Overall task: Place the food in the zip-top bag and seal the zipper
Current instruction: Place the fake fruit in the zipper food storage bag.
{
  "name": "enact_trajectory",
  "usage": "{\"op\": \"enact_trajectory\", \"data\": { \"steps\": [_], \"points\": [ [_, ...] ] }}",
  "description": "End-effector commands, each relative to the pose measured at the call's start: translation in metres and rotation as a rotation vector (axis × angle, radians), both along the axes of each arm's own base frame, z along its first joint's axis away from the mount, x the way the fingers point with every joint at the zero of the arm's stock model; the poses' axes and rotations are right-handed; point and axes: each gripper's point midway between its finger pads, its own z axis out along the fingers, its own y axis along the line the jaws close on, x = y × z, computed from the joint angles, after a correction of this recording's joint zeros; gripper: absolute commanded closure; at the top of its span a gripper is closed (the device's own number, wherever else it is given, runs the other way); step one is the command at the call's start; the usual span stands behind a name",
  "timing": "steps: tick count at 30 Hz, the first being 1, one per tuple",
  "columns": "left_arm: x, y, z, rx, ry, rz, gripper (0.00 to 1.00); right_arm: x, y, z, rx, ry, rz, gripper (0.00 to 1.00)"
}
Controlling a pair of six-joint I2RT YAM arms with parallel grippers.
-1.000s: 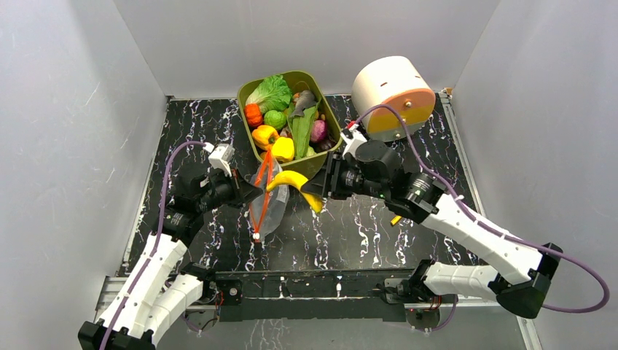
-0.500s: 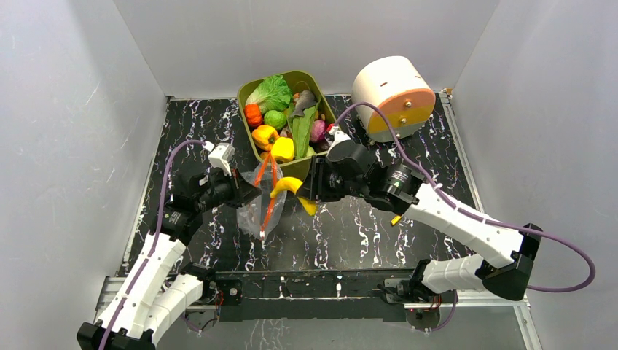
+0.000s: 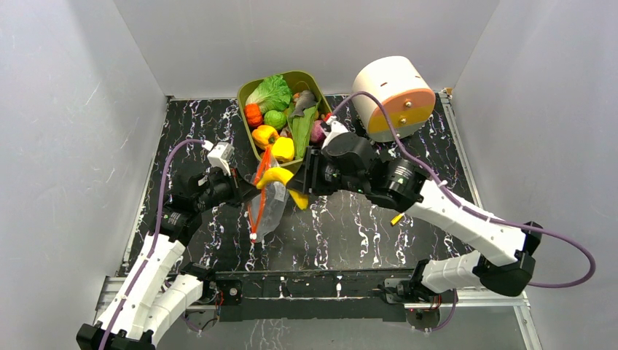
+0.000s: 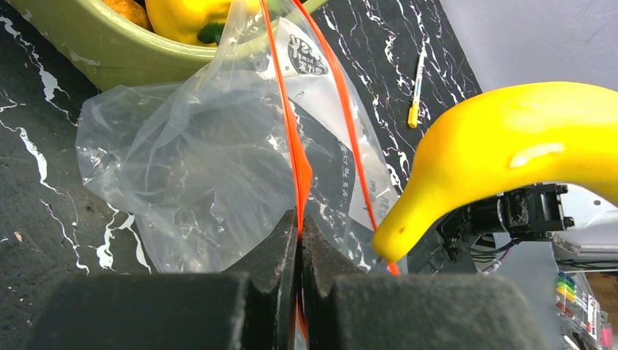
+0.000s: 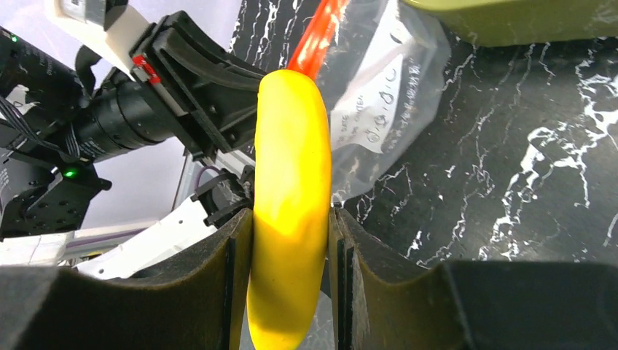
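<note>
The clear zip-top bag (image 3: 272, 205) hangs by its red-orange zipper (image 3: 261, 191) from my left gripper (image 3: 246, 192), which is shut on the strip (image 4: 295, 157). Its mouth gapes a little, and its white label (image 4: 304, 55) faces the left wrist camera. My right gripper (image 3: 306, 182) is shut on the yellow banana (image 3: 280, 181) and holds it right at the bag's mouth; the banana shows large in both wrist views (image 5: 290, 197) (image 4: 503, 146). More food, yellow peppers (image 3: 283, 148), green pieces and a purple onion (image 3: 318, 130), lies in the olive tub (image 3: 321, 162).
A white and orange drum (image 3: 392, 95) stands at the back right. A small yellow stick (image 3: 396, 219) lies on the black marbled table under the right arm. Grey walls close in the sides and back.
My right gripper has carried the banana a little left, still at the bag's mouth. The bag has shifted a little in my left gripper.
</note>
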Motion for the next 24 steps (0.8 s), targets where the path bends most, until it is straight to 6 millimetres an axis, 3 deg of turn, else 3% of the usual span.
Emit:
{"op": "enact_trajectory", "data": {
  "steps": [1,5,11,17,24],
  "points": [
    [-0.002,-0.001,0.009,-0.003,-0.04,-0.014,1.0,0.006,0.025,0.024,0.044,-0.056,-0.011,0.85],
    [-0.003,-0.001,0.009,-0.001,-0.044,-0.017,1.0,0.011,0.027,0.011,-0.037,-0.066,-0.043,0.85],
    [-0.003,0.002,0.011,0.019,-0.058,-0.017,1.0,0.025,0.004,-0.002,-0.193,-0.097,-0.148,0.85],
    [-0.003,-0.001,0.022,0.003,-0.091,-0.039,1.0,0.024,-0.02,-0.015,-0.306,-0.087,-0.19,0.85],
    [-0.016,-0.018,0.042,-0.098,-0.129,-0.137,1.0,0.017,-0.009,-0.039,-0.306,-0.053,-0.145,0.86]
  ]
}}
